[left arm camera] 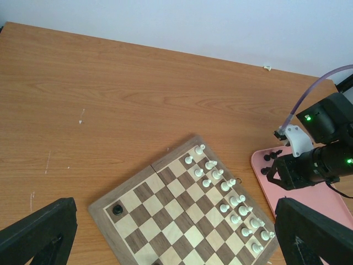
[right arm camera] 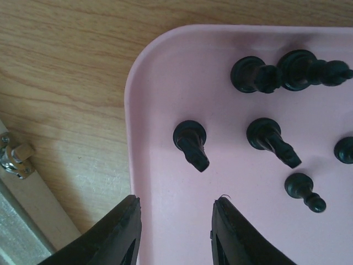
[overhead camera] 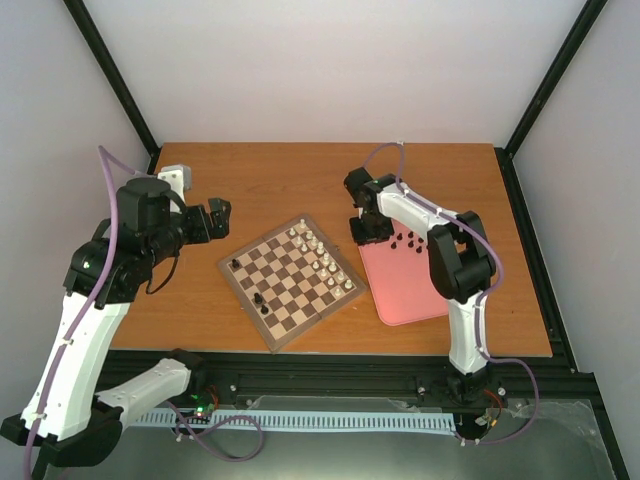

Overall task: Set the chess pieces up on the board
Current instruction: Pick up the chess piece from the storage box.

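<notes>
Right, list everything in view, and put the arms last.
chessboard: one, brown and cream, mid-table, set at an angle
white pieces: about sixteen, cream, two rows along the chessboard's side nearest the tray
black pieces on the board: three, black, left part
black pieces on the tray: at least six, black, far end
tray: one, pink, right of the chessboard
table: one, brown wood, under everything
left claw: one, black, open, above the table left of the chessboard
right claw: one, black, open and empty, over the tray's corner
</notes>
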### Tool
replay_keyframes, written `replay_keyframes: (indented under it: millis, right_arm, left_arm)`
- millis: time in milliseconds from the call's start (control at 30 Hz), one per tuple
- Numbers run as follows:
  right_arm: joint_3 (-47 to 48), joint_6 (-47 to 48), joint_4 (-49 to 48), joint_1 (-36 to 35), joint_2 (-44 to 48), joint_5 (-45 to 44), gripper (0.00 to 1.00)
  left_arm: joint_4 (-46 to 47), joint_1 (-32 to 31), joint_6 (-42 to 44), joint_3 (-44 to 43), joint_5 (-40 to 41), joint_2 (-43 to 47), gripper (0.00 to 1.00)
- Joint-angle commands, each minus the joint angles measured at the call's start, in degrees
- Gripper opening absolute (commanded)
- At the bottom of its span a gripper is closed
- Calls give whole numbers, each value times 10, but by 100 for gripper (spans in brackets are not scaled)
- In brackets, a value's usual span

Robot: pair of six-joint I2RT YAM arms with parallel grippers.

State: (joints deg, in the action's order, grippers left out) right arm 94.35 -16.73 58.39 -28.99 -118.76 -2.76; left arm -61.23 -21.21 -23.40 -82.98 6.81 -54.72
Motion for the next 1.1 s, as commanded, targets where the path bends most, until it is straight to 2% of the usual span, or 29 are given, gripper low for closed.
replay_keyframes:
  millis: [0,300,600,833,1067]
  right_arm:
    - [17,14,-10,1,-16,-11,37]
    - [24,20,-15,11,-35,-4,36]
    - [34,25,-14,18,-50,-2,30]
    - [43,26,-14,26,-61,-6,30]
    - [50,30,-11,29,-65,3,16]
  left_arm:
    - [18,2,-15,0,-1,-3,100]
    - [22,2,-20,2,0,-9,100]
    - [29,2,-21,3,-3,-16,100]
    - [30,2,-19,3,-4,-21,100]
    - [35,2,-16,2,-7,-27,100]
